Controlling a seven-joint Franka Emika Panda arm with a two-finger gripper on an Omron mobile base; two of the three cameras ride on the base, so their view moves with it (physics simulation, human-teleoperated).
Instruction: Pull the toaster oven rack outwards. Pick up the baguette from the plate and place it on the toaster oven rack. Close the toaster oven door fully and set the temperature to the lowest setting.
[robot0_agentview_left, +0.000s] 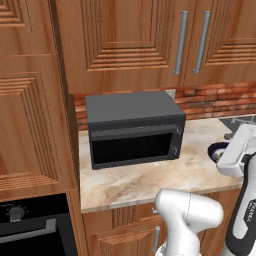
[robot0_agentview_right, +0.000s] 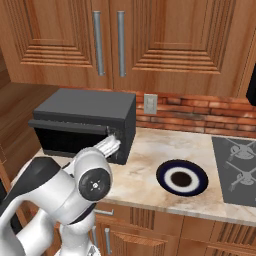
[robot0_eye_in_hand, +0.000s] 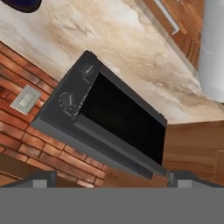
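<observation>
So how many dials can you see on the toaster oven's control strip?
2, in the hand view: one dial near the strip's outer end, the other dial beside it on the toaster oven. More may be hidden.

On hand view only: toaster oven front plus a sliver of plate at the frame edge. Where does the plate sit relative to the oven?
Observer: Right base view: the plate lies flat on the counter, right of the toaster oven and apart from it.
Operator: Anything past the plate?
Observer: A cooktop set into the counter, further right.
Operator: Below the counter?
Observer: Left base view: a built-in black oven with a knob, low and left of the toaster oven.
</observation>
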